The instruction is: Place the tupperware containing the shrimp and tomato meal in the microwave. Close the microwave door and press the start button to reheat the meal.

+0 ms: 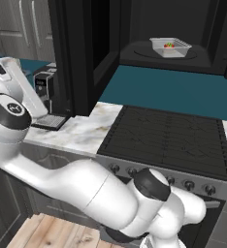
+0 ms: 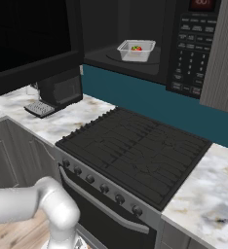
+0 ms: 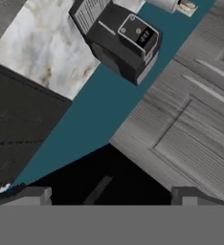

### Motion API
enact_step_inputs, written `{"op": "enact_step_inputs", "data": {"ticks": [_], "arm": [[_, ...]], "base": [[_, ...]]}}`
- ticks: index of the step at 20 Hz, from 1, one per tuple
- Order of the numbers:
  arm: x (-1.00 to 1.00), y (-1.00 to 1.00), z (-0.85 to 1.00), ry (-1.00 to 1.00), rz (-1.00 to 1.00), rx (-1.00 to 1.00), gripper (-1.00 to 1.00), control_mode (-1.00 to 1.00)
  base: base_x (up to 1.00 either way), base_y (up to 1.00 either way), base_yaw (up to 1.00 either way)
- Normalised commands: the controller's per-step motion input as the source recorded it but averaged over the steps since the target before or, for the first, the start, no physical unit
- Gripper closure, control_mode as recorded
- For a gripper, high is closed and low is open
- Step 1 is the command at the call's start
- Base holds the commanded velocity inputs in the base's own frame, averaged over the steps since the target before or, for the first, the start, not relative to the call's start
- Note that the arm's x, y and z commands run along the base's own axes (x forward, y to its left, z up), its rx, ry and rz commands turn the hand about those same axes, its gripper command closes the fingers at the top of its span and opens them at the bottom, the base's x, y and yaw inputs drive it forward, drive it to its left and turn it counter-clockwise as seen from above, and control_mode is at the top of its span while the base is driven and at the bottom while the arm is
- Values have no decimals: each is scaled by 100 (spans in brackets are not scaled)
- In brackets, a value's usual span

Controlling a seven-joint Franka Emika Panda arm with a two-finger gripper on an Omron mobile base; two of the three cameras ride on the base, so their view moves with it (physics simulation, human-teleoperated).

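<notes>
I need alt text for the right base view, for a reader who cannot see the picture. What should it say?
A translucent tupperware with a red tomato inside sits on the turntable in the open black microwave, above a dark stove. The microwave door hangs open at the left, over a marble counter with a small black appliance.

Lighting is even and diffuse, with no visible source. Shadows are weak: soft shading appears under the microwave (image 1: 173, 53) and inside its dark cavity. The arm (image 1: 62, 184) shows smooth highlights without harsh glare. All views are rendered at low resolution, slightly soft, with blocky textures on the countertop (image 3: 47, 43).
</notes>
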Motion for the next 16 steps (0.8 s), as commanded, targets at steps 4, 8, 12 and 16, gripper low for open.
{"op": "enact_step_inputs", "data": {"ticks": [4, 8, 12, 16], "arm": [[81, -19, -30, 0, -22, -2, -100, -100], [50, -50, -21, -1, -29, 0, -100, -100], [6, -83, -1, -16, -34, 0, -100, -100], [0, -98, 3, -20, -30, 0, -100, -100]], "base": [[0, 0, 0], [0, 0, 0], [0, 0, 0], [0, 0, 0]]}}
